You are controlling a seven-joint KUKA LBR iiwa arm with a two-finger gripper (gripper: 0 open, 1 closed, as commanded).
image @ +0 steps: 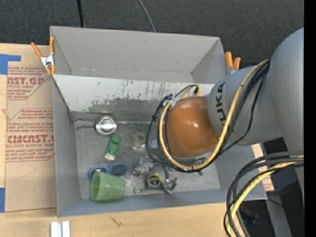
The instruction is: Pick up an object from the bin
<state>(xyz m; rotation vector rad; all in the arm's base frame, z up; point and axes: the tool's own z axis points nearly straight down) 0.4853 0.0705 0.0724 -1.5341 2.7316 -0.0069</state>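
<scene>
The grey arm (276,98) reached into the bin (64,112) from the right, its wrist bent down under a rounded orange cover (187,127) with yellow and black cables (162,132) looped about it. Below that cover the claw (167,179) was low over the bin floor, near the front wall and right of the middle. From where I stood I could not tell whether the claw was open or closed, nor whether anything was in it. The thing closest to it was a dark disc (154,180) with a yellowish ring on its face, lying flat on the floor just to the claw's left; whether the two touched I could not make out. A few small metallic bits (143,167) lay just behind the disc. Farther left, in the front left corner, a green cup (106,186) lay on its side, with blue glasses (109,171) right behind it. A small green bottle (113,147) lay behind those, a clear jar (138,138) stood near the middle, and a shiny silver can (106,126) sat towards the back wall, well apart from the claw. The bin itself stood on a pale wooden table (163,221).
</scene>
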